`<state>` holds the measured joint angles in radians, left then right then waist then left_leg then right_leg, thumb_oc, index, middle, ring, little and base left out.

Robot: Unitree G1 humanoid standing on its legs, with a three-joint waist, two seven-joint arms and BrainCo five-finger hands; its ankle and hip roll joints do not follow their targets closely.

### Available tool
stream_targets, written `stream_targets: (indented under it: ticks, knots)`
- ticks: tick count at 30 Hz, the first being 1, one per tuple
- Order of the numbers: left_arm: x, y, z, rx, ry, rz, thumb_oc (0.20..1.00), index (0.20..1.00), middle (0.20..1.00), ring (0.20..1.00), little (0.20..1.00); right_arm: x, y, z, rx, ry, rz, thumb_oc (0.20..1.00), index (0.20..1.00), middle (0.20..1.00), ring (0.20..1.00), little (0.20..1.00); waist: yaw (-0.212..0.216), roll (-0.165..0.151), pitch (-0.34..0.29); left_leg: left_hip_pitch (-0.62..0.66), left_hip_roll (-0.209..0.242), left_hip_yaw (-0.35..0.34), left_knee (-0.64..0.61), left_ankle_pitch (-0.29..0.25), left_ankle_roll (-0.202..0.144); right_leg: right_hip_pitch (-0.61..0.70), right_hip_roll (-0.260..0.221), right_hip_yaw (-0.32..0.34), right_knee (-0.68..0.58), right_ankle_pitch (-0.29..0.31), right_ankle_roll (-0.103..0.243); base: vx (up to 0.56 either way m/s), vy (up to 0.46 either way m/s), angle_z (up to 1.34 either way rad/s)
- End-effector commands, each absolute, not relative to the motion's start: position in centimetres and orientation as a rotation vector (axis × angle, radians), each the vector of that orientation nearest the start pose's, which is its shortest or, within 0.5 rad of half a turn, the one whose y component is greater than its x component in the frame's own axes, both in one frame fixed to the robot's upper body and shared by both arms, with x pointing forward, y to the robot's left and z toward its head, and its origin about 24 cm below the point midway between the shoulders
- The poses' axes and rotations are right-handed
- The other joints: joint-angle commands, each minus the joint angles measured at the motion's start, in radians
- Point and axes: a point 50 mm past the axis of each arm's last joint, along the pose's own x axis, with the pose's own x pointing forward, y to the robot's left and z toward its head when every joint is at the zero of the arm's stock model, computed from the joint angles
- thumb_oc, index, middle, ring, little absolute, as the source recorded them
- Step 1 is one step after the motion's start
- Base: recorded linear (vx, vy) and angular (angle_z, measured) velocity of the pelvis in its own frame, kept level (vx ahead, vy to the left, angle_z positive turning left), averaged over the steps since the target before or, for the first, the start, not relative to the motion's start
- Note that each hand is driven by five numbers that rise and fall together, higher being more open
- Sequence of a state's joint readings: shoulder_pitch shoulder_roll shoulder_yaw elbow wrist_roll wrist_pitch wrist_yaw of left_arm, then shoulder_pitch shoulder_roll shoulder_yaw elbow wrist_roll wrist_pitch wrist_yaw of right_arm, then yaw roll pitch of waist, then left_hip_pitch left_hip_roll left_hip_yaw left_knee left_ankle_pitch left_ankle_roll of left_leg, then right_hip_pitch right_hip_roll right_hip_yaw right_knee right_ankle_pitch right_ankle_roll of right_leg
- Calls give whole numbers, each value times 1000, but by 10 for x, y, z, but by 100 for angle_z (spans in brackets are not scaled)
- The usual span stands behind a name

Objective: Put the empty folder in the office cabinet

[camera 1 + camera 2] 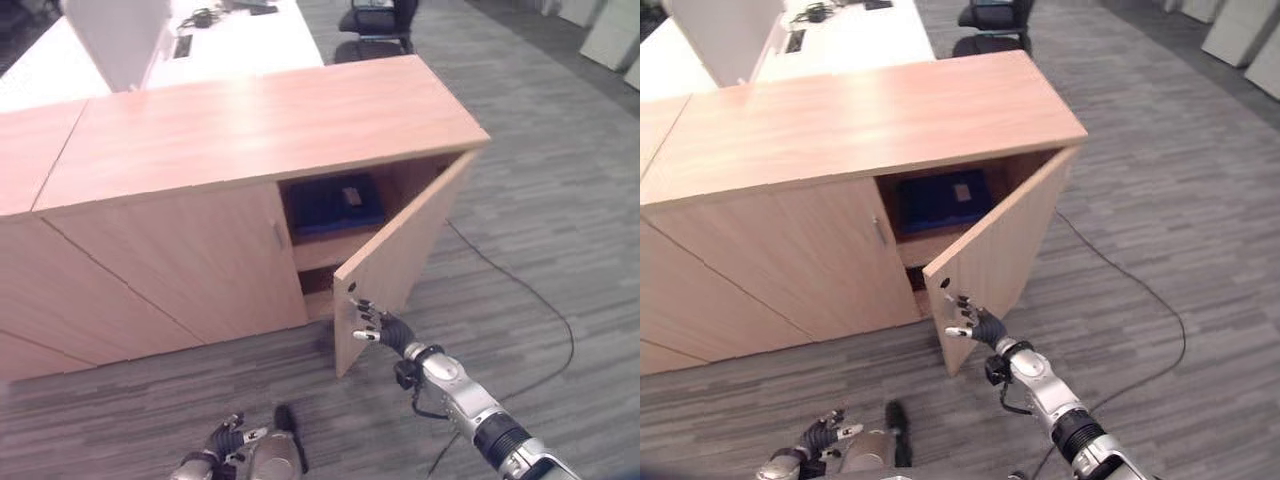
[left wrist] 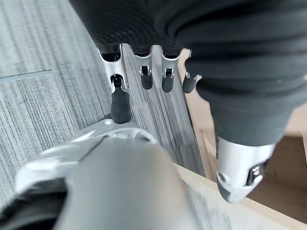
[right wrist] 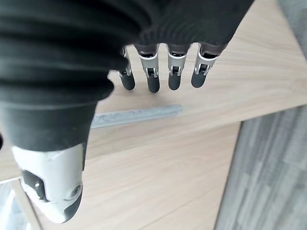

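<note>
The right robot hand (image 1: 372,327), fingers straight and holding nothing, rests against the half-open light wooden cabinet door (image 1: 400,250), the dark blue flat folder (image 1: 335,203) lying on the shelf inside, while the left robot hand (image 1: 222,445) hangs low with relaxed fingers, empty.

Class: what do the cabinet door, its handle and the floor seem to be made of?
Cabinet door: probably matt wood-look laminate board; light grain lines run along it.
Handle: likely brushed metal; a grey, dull bar.
Floor: apparently low-pile carpet; grey, finely striped, no shine.
</note>
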<state>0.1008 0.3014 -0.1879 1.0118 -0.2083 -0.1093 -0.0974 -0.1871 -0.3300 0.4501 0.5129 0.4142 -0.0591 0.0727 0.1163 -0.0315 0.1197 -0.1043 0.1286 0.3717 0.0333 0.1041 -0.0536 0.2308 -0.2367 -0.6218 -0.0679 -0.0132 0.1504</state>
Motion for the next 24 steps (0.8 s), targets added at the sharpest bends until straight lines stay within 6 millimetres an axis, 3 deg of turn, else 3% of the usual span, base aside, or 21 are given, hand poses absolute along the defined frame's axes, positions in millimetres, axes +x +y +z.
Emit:
stream_targets:
  ticks: [1,2,3,4,6,7,9,10,11,12,13,18,19,24]
  knots:
    - [117,252,-136,223,969,-51,1000,1000,1000,1000,1000,304,-141,14,87,153,259,1000,1000,1000,1000,1000,64,4,-2,42,2,-52,-52,-47,7,-107,-24,89,272,-64,48,15,178,75]
    - [117,252,-136,224,968,-51,1000,1000,1000,1000,1000,305,-141,15,87,153,259,1000,1000,1000,1000,1000,65,2,-2,41,0,-51,-53,-47,9,-111,-28,90,277,-65,49,-2,152,59]
    - [115,254,-135,231,969,-50,1000,1000,1000,1000,1000,314,-147,23,96,129,218,1000,1000,1000,1000,1000,64,5,4,63,-16,-57,-63,-60,24,-142,-59,110,356,-20,81,64,148,67]
    - [115,259,-133,239,961,-51,1000,1000,1000,1000,1000,327,-160,34,104,97,153,1000,1000,1000,1000,1000,60,27,27,98,-19,-76,-77,-68,43,-205,-85,161,505,60,111,62,144,54]
    - [117,260,-131,243,955,-51,1000,1000,1000,1000,1000,331,-166,39,103,84,124,1000,1000,1000,1000,1000,63,41,30,106,-8,-85,-88,-64,44,-242,-71,194,556,62,111,72,61,39]
    - [122,260,-128,246,932,-61,1000,1000,1000,1000,1000,338,-187,48,103,66,45,1000,1000,1000,1000,1000,50,47,40,131,-19,-133,-104,-73,38,-272,-33,271,549,31,111,169,29,36]
    - [125,260,-128,245,924,-67,1000,1000,1000,1000,1000,340,-198,51,105,59,8,1000,1000,1000,1000,1000,43,53,39,134,-25,-154,-109,-73,36,-269,-13,291,498,14,111,186,-32,47]
    - [129,261,-125,238,912,-74,1000,1000,1000,1000,1000,344,-223,59,119,45,-82,1000,1000,1000,1000,1000,25,43,37,145,-50,-211,-109,-87,24,-247,0,336,334,-44,84,224,-144,81]
    - [132,264,-124,241,905,-67,1000,1000,1000,1000,1000,348,-236,70,126,12,-125,1000,1000,1000,1000,1000,21,39,35,151,-51,-226,-111,-94,14,-248,-4,355,242,-26,76,222,-147,68]
    - [133,263,-124,241,904,-67,1000,1000,1000,1000,1000,349,-236,71,126,11,-125,1000,1000,1000,1000,1000,21,40,34,148,-49,-226,-113,-90,14,-248,-1,353,235,-19,75,173,-140,78]
    - [135,265,-123,262,907,-85,1000,1000,1000,1000,1000,347,-263,77,109,15,-201,1000,1000,1000,1000,1000,12,17,17,154,-67,-262,-115,-99,6,-228,5,399,143,-6,65,109,-72,66]
    - [124,265,-129,255,952,-83,1000,1000,1000,1000,1000,353,-294,96,56,19,-288,1000,1000,1000,1000,1000,26,4,-26,163,-70,-273,-118,-104,-4,-162,17,377,64,26,60,137,-107,62]
    - [121,260,-131,254,966,-104,1000,1000,1000,1000,1000,354,-307,102,29,37,-324,1000,1000,1000,1000,1000,30,2,-35,169,-64,-284,-120,-105,-11,-132,27,360,38,23,54,129,-129,-15]
    - [114,248,-136,255,986,-185,1000,1000,1000,1000,1000,355,-330,112,-14,92,-396,1000,1000,1000,1000,1000,35,4,-45,177,-45,-306,-121,-103,-32,-86,50,323,-11,18,45,52,-92,6]
